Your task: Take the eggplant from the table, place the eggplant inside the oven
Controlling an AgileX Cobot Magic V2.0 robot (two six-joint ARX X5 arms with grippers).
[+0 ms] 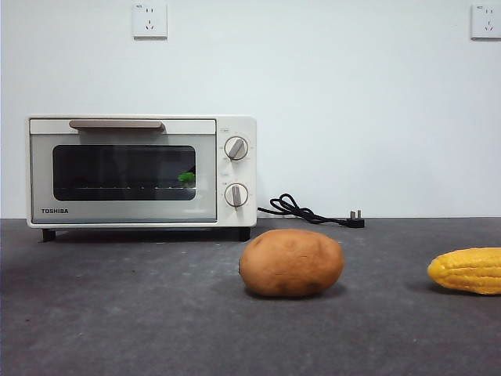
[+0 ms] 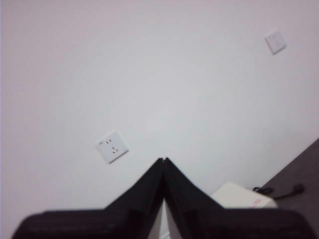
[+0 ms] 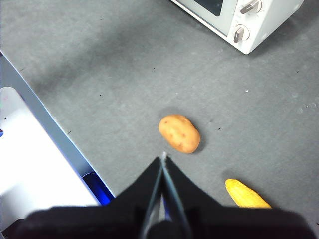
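The cream-white oven [image 1: 141,171] stands at the back left of the table [image 1: 156,313] with its glass door closed. Behind the dark glass, near its right end, a small bright green patch shows: the stem cap of the eggplant [image 1: 186,178]. Its purple body cannot be made out through the glass. My left gripper [image 2: 163,160] is shut and empty, held high and facing the white wall above a corner of the oven [image 2: 241,196]. My right gripper [image 3: 163,155] is shut and empty, high over the table near the potato. Neither arm appears in the front view.
A brown potato [image 1: 291,263] lies mid-table in front of the oven's right corner. A yellow corn cob [image 1: 468,270] lies at the right edge. The oven's black cord and plug [image 1: 313,211] lie by the wall. A white and blue edge [image 3: 40,164] borders the table.
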